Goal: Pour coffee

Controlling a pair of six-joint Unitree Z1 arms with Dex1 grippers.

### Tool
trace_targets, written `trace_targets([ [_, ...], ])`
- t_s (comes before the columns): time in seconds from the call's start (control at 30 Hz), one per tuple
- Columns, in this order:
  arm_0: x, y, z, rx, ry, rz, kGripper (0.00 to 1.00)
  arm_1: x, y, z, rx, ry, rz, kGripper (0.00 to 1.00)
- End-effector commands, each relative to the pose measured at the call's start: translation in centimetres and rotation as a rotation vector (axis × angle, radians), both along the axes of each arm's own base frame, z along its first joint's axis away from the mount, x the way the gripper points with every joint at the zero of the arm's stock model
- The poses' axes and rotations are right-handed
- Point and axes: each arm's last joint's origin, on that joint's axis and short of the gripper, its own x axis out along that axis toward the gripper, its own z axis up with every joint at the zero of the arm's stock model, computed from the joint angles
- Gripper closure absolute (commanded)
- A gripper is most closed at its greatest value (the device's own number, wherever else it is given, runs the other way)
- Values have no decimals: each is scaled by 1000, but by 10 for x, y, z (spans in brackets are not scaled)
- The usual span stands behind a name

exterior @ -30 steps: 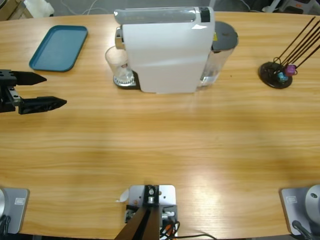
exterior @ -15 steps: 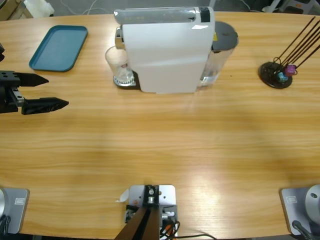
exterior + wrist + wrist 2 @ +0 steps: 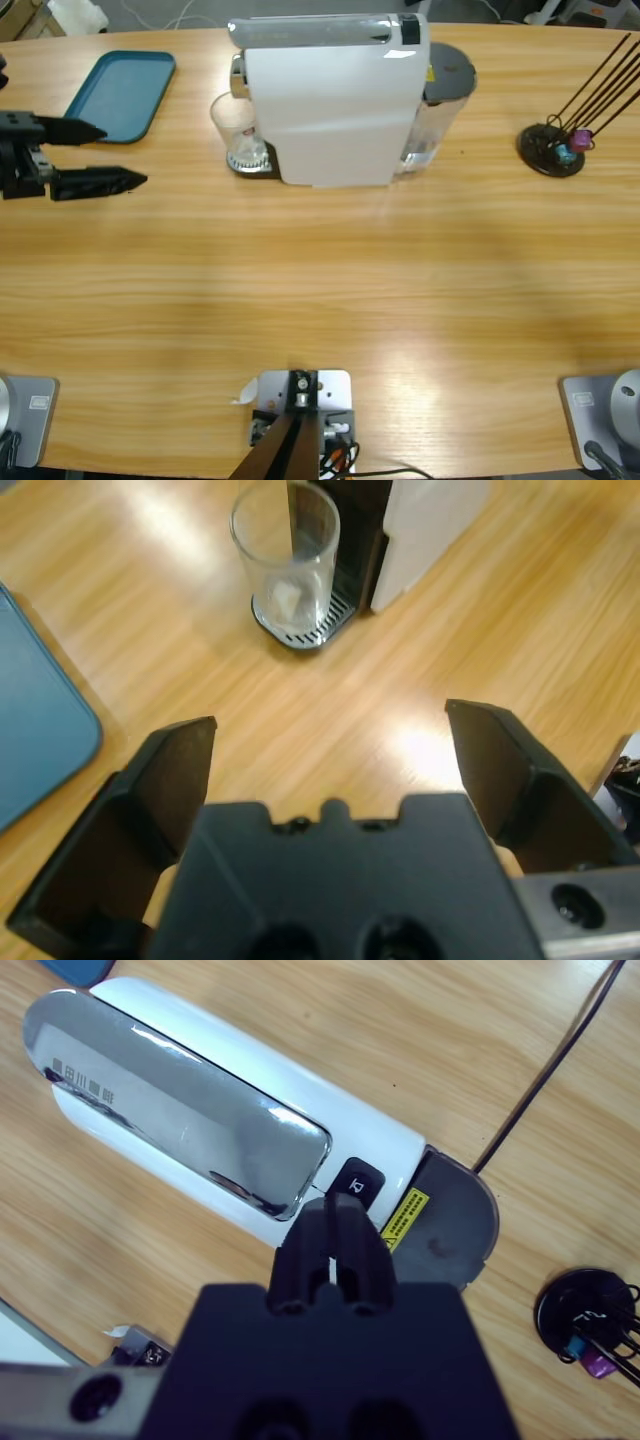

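Note:
A clear glass [image 3: 238,128] stands on the drip tray [image 3: 300,638] under the spout of the white coffee machine [image 3: 335,100]. In the left wrist view the glass [image 3: 286,560] shows no coffee that I can make out. My left gripper [image 3: 125,155] is open at the table's left side, well short of the glass, and nothing sits between its fingers [image 3: 330,720]. My right gripper [image 3: 335,1208] is shut with nothing in it. It hovers above the machine's top, close to the black button [image 3: 358,1180] beside the chrome lid [image 3: 180,1110]. The right arm does not show in the high view.
A teal tray [image 3: 118,95] lies at the back left, just beyond the left gripper. The machine's grey water tank [image 3: 445,85] is at its right end. A black stand holding thin sticks [image 3: 552,148] is at the far right.
My left gripper has moved toward the back of the table and slightly right, nearer the teal tray and the glass. Its jaws stay open.

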Motion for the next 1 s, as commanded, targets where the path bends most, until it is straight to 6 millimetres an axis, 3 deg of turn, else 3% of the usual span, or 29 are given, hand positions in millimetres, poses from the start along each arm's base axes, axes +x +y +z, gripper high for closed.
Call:
trace_targets([
  [0.03,10,-3,-7,10,23,-15,4,15,17,-35,-55,85,19,1000],
  [0.57,9,-2,-10,14,32,-10,4,16,12,-24,-82,28,-6,1000],
  [1.0,9,0,-11,16,37,-1,4,19,16,-54,-138,110,3,1000],
])
